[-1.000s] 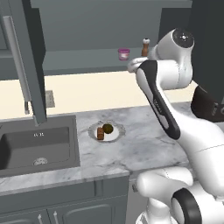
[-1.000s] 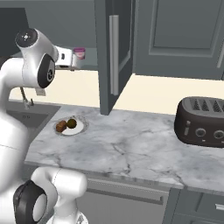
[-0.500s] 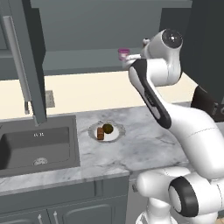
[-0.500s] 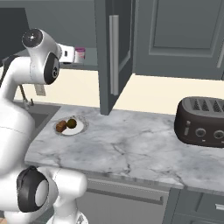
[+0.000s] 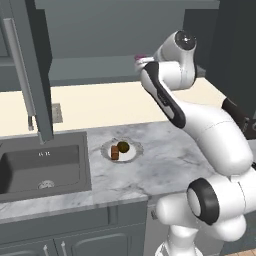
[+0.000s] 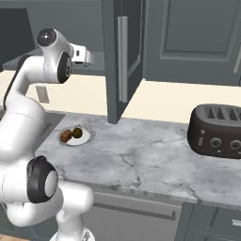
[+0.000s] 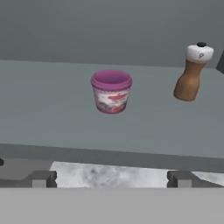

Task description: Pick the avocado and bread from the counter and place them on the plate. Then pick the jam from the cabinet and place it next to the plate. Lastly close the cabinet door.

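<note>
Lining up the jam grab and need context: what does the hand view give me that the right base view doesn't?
Hand view alone: the jam upright on the cabinet shelf, a pepper mill beside it, apart. Right base view alone: the toaster, the open cabinet door, and the plate holding avocado and bread. Both: marble counter.

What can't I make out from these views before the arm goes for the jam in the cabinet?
- Pink-lidded jam pot: the printing on its label is too blurred to read in the hand view; in the left base view the arm's white links cover nearly all of it.
- Brown wooden pepper mill with the white top: standing right of the jam.
- Two-finger gripper: only its dark tips rise at the hand view's bottom edge.
</note>
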Robot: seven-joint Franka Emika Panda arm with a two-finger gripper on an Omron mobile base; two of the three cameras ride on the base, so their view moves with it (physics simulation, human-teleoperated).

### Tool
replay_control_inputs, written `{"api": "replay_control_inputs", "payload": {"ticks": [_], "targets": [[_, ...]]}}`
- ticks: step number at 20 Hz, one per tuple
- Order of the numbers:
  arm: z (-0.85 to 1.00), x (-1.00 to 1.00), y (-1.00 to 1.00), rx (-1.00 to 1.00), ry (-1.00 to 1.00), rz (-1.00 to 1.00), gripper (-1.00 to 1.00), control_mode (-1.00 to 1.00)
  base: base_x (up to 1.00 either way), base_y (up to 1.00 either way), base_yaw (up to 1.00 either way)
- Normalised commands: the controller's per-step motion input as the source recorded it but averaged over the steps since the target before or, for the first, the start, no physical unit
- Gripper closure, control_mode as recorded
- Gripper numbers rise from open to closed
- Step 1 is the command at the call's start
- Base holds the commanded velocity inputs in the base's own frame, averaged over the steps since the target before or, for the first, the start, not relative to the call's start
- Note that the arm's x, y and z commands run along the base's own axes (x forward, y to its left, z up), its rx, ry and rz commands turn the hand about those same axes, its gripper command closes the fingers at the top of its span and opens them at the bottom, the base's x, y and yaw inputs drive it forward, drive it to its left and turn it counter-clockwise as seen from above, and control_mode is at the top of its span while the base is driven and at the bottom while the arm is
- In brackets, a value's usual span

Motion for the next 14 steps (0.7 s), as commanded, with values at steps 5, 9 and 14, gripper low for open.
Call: {"api": "replay_control_inputs", "payload": {"ticks": [5, 9, 14], "targets": [[0.00, 0.50, 0.03, 0.00, 0.00, -0.01, -1.00, -1.00, 0.00, 0.00, 0.00], [0.00, 0.47, 0.02, 0.00, 0.00, 0.00, -1.00, -1.00, 0.00, 0.00, 0.00], [0.00, 0.41, 0.04, 0.00, 0.00, 0.00, -1.00, -1.00, 0.00, 0.00, 0.00]]}}
